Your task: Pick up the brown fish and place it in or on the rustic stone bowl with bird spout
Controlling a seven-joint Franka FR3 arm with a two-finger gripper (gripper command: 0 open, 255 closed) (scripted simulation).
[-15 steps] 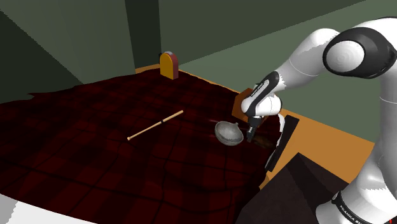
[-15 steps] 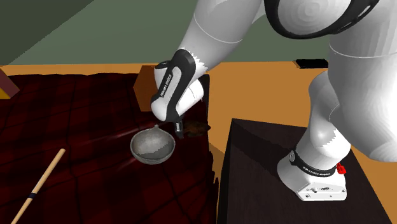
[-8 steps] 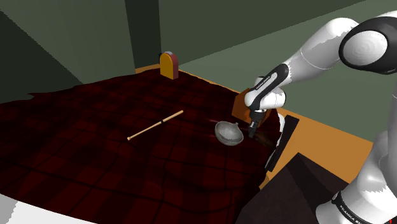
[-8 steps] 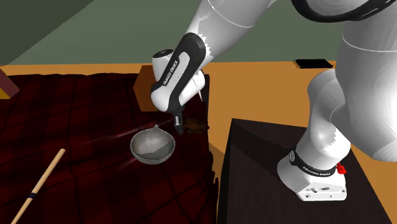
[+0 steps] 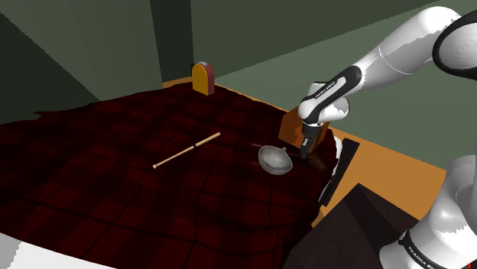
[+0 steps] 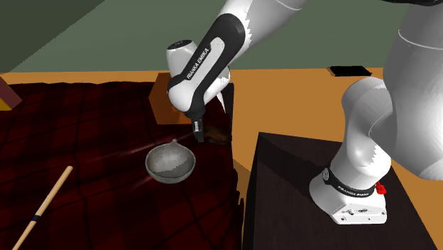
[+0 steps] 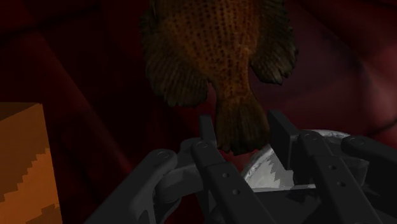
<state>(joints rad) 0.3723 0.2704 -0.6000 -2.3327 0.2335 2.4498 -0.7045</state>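
Lifting is the step in hand, as I judge it. The gripper [image 7: 242, 127] stands narrow, one finger against each side of the tail of the brown fish [image 7: 219, 57], and the speckled body reaches out beyond the fingertips. In the second exterior view the fish is at the edge of the dark red checked cloth [image 5: 115, 176], just beside the grey bowl [image 6: 170, 165] on that view's right. Whether it is clear of the cloth I cannot tell.

Recommended procedure:
1. Raise the hand straight up until the fish's lowest part would pass above the bowl's rim.
2. Move slowly. A hold on the tail alone is slim, and the body is likely to swing or pivot in the grip.
3. Shift sideways only as far as the bowl's middle, then lower before opening the fingers.

Container check: the bowl sits upright on the cloth with nothing in it. A small knob on its rim is probably the spout. A wooden stick [image 5: 186, 150] lies on the cloth, well apart from the bowl.
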